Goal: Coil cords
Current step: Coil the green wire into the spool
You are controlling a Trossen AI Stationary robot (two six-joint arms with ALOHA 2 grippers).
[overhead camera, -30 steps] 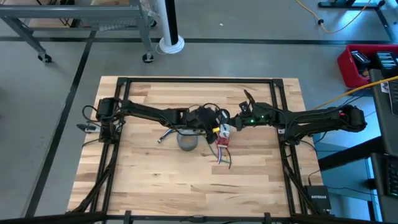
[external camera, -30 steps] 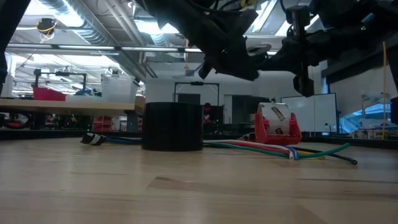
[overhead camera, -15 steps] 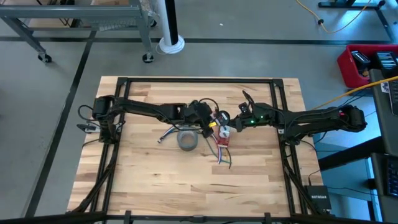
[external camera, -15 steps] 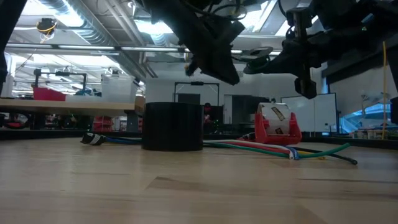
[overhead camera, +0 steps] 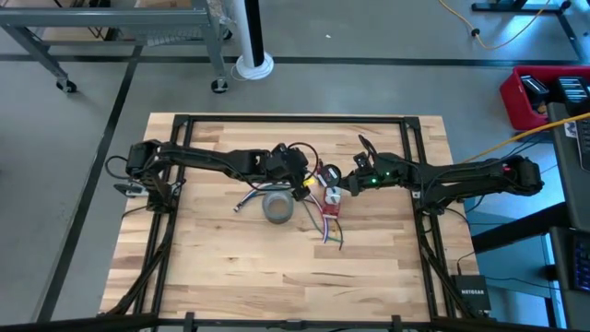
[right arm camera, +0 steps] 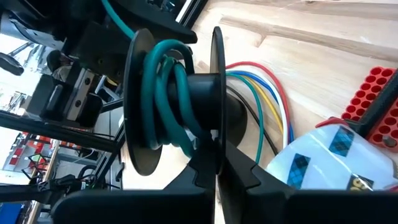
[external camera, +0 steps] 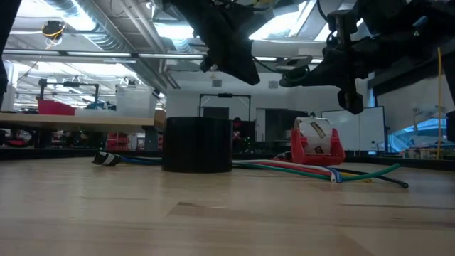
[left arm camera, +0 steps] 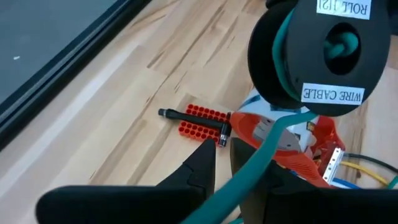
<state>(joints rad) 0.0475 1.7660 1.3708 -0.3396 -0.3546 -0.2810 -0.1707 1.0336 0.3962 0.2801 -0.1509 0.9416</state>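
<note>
Readable text, left wrist view: black plastic wire spool (left arm camera: 323, 56) wound with green cord (left arm camera: 283, 62), just ahead of the left arm's own dark fingers (left arm camera: 199, 171). White label on the spool's round face, lower edge, reads "WIRE CABLE", printed upside down. A second white label at the face's upper edge is cut off by the frame; visible part reads "ROLL" and "[12]", also inverted.

High view: small black box (overhead camera: 471, 296) on the floor beside the table carries white lettering, "NETGEAR".

No other text legible.

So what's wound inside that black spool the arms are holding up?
Green cord loops around the black spool's core, its tail running to the left gripper. How it's anchored there is hidden.
</note>
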